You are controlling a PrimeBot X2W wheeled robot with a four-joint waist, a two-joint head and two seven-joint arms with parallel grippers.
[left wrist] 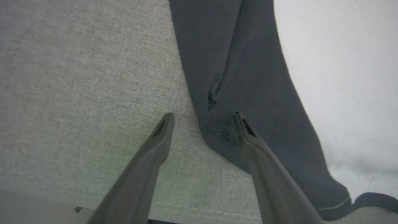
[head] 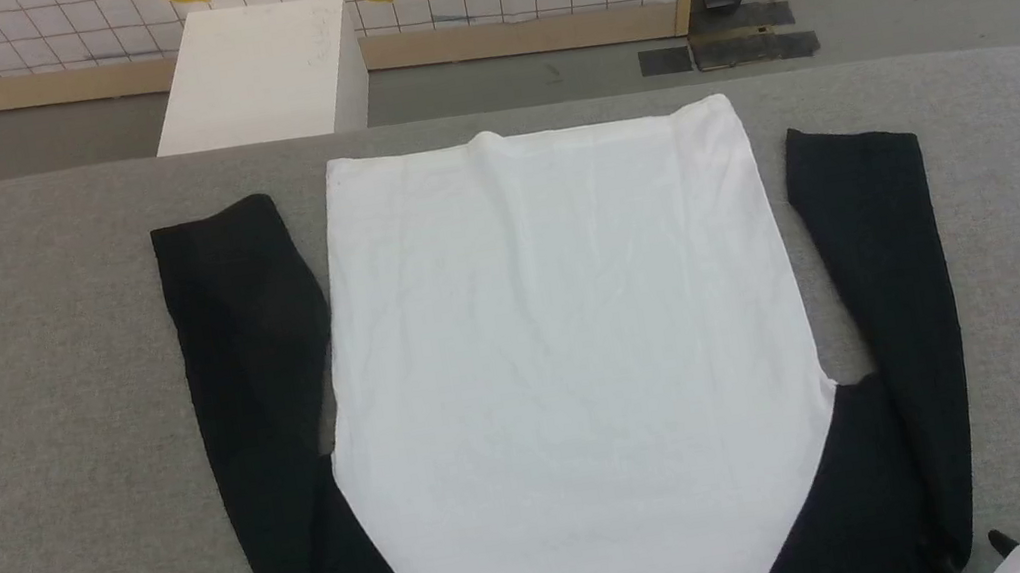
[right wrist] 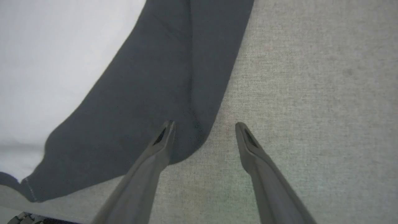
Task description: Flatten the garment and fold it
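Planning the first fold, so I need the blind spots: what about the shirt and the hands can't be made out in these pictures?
- Garment, neck end: head view, cut off by the bottom edge.
- Its underside, and any print there: hidden by the cloth itself, which lies flat.
- Left hand and right hand: in the wrist views both are open at the sleeve edges. The angle does not show whether the fingertips touch down.
- Sleeve ends: wrist views, cut off by the top edge.

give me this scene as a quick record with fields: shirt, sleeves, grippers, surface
garment: spread flat, unfolded, hem toward far edge
left sleeve: laid out beside the body
right sleeve: laid out beside the body
left gripper: open, empty, at left sleeve's outer edge
right gripper: open, empty, at right sleeve's outer edge
surface: grey padded table
behind: white box
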